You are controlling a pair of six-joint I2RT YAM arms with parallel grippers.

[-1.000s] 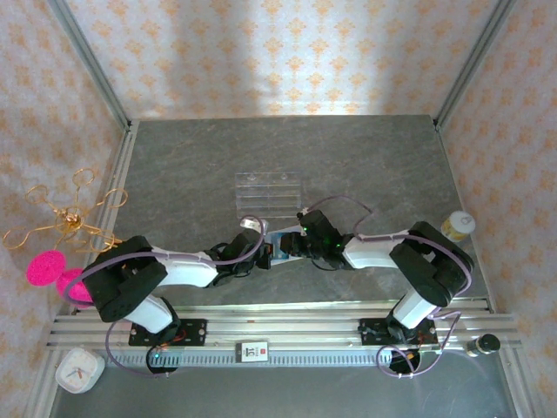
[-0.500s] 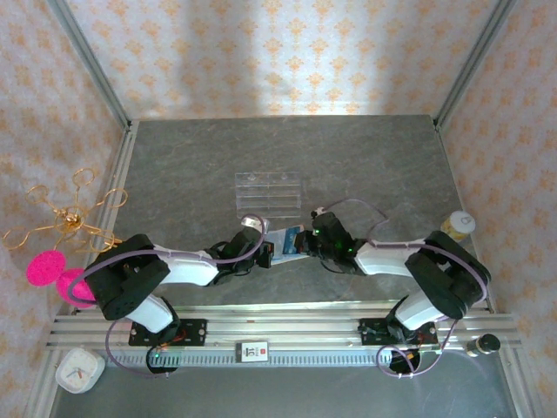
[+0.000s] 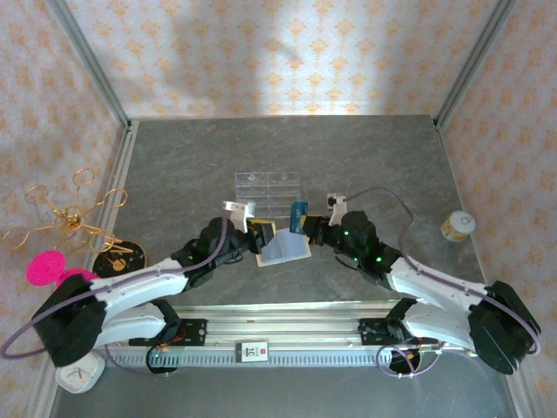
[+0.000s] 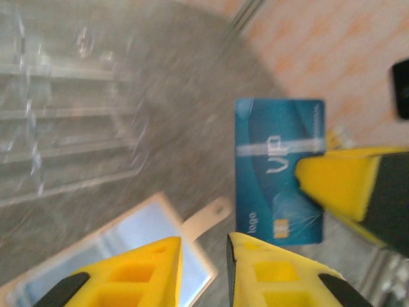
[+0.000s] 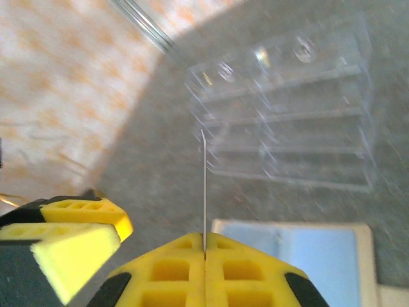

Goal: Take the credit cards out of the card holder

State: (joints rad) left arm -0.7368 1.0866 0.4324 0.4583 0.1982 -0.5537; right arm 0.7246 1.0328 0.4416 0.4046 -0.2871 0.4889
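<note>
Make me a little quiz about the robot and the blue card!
1. True or false: the right gripper pinches a blue card.
2. Fill in: the tray is made of ____ plastic.
3. Where is the card holder? A: in the tray. B: open on the table. C: between the right gripper's fingers.

Key: 1 true; 2 clear; 3 B.
</note>
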